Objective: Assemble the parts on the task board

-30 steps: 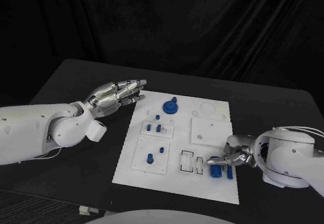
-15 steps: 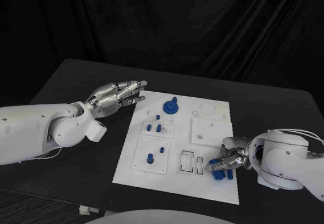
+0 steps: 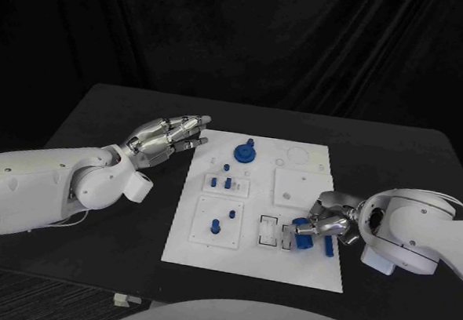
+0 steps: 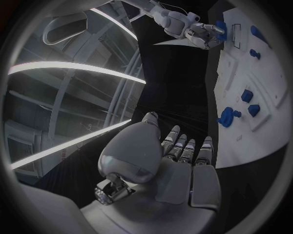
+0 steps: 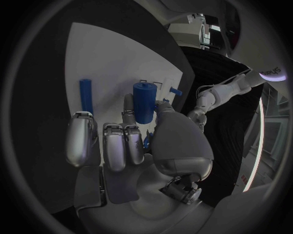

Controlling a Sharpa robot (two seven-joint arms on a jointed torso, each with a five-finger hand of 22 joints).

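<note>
The white task board (image 3: 287,266) lies in the middle of the black table. My right hand (image 3: 331,222) is over the board's near right part and pinches a blue cylinder (image 3: 301,236) between thumb and finger; the right wrist view shows the cylinder (image 5: 144,102) standing up from the fingers. A blue rod (image 3: 328,246) lies flat on the board just beside it, also seen as the rod (image 5: 86,95). My left hand (image 3: 173,137) hovers with fingers spread beside the board's far left corner, holding nothing.
Other blue parts sit on the board: a round knobbed piece (image 3: 244,154) at the far end, small pegs (image 3: 222,183) in a square plate, and two pegs (image 3: 215,225) in the near left plate. Black table surface (image 3: 96,246) surrounds the board.
My right hand has shifted a little to the left with the blue cylinder, bringing it just right of the slotted plate in the board's near middle. The left hand has stayed still.
</note>
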